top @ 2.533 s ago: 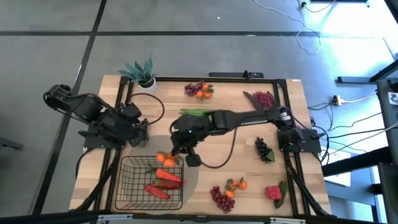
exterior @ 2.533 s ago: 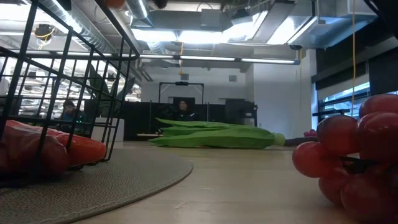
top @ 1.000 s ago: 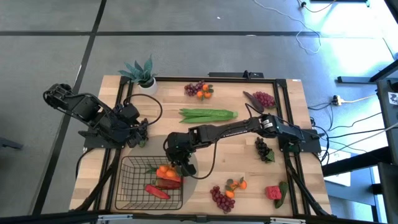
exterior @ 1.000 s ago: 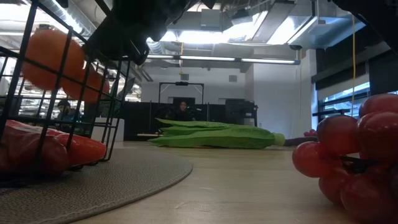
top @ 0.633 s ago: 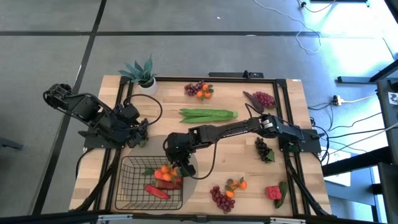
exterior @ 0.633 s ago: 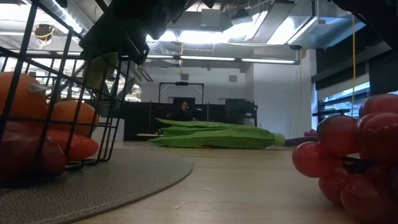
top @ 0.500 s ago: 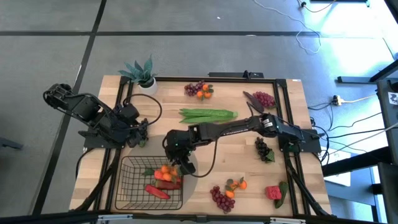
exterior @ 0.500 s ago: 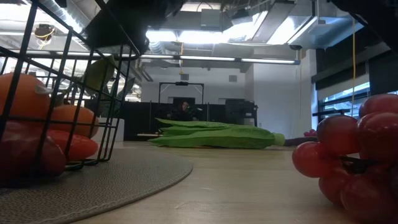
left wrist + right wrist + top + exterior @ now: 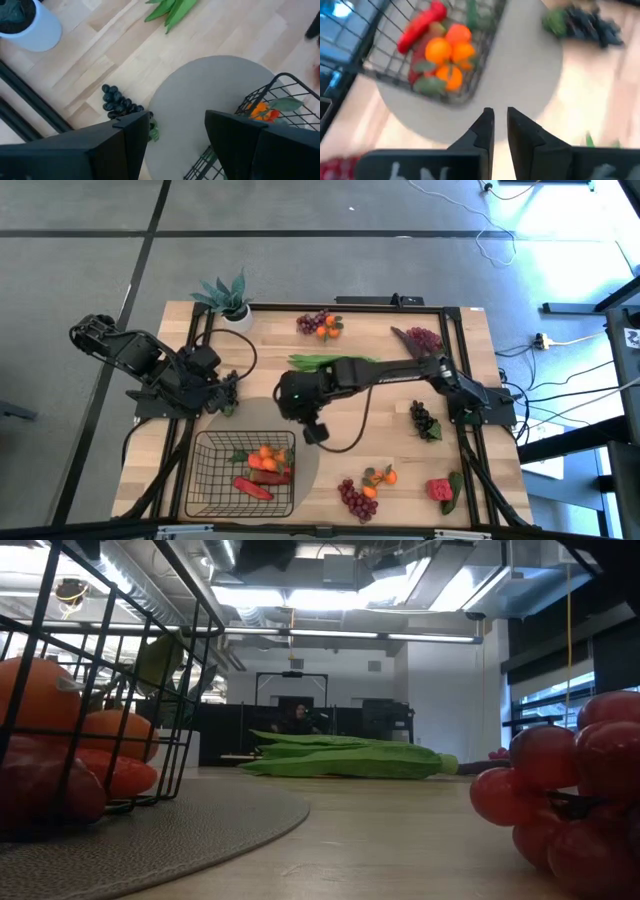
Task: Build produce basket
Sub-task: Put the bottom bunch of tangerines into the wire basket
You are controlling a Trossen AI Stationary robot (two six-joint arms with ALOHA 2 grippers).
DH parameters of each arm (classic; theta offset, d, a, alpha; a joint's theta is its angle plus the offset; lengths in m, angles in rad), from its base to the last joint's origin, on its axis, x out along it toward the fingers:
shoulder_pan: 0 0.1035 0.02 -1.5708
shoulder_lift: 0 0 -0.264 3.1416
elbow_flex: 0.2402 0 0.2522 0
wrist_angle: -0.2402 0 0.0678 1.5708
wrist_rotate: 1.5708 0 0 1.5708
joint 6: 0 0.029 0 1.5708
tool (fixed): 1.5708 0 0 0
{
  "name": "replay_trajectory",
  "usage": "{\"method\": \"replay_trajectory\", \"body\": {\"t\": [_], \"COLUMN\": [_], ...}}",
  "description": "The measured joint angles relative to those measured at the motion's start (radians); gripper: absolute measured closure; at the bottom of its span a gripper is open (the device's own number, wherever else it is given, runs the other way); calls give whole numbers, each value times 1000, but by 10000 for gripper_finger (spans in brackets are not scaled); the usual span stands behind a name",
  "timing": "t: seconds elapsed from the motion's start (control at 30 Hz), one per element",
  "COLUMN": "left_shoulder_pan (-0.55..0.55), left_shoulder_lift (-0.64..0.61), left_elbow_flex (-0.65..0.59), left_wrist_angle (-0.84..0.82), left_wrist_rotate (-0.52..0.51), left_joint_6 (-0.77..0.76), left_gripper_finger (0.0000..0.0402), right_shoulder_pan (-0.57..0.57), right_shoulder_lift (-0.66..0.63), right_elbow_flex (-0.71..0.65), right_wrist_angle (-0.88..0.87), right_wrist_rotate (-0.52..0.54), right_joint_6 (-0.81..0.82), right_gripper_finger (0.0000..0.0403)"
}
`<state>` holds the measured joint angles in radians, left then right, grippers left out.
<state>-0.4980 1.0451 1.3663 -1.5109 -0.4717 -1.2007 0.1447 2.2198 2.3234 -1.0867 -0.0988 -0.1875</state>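
The dark wire basket [image 9: 205, 445] stands on a grey round mat [image 9: 310, 460] near the table's front left. It holds a tangerine bunch [image 9: 268, 457] and red peppers [image 9: 252, 486]. The right wrist view shows the same tangerines [image 9: 447, 55]. My right gripper [image 9: 312, 432] hangs above the mat's right part, past the basket's right side. It is shut to a narrow slit [image 9: 500, 125] with nothing in it. My left gripper [image 9: 177, 130] waits open at the table's left, above the mat's far edge. Green bean pods [image 9: 350, 755] lie flat on the table behind.
Loose produce: dark grapes [image 9: 120, 102] beside the mat, grapes with tangerines [image 9: 320, 323] at the far edge, purple grapes [image 9: 422, 338], dark grapes [image 9: 425, 420], red grapes [image 9: 352, 498], tangerines [image 9: 380, 476] and a strawberry [image 9: 440, 488] at the front right. A potted plant [image 9: 228, 295] stands far left.
The tangerine bunch hung under my right gripper above the basket a second ago. It has fallen onto the peppers and lies in the basket. My right gripper has since risen and drawn away from the basket, toward the table's far right.
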Motion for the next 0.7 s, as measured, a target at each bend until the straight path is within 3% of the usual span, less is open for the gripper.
{"method": "replay_trajectory", "body": {"t": [0.33, 0.7], "left_shoulder_pan": [0, 0], "left_shoulder_lift": [0, 0], "left_elbow_flex": [-2, -70], "left_wrist_angle": [1, 17], "left_wrist_rotate": [-23, -26], "left_joint_6": [-1, -28], "left_gripper_finger": [221, 221], "right_shoulder_pan": [8, 103], "right_shoulder_lift": [-116, -211], "right_elbow_flex": [1, 0], "right_wrist_angle": [-285, -458], "right_wrist_rotate": [31, 15], "right_joint_6": [96, 306], "right_gripper_finger": [400, 401]}}
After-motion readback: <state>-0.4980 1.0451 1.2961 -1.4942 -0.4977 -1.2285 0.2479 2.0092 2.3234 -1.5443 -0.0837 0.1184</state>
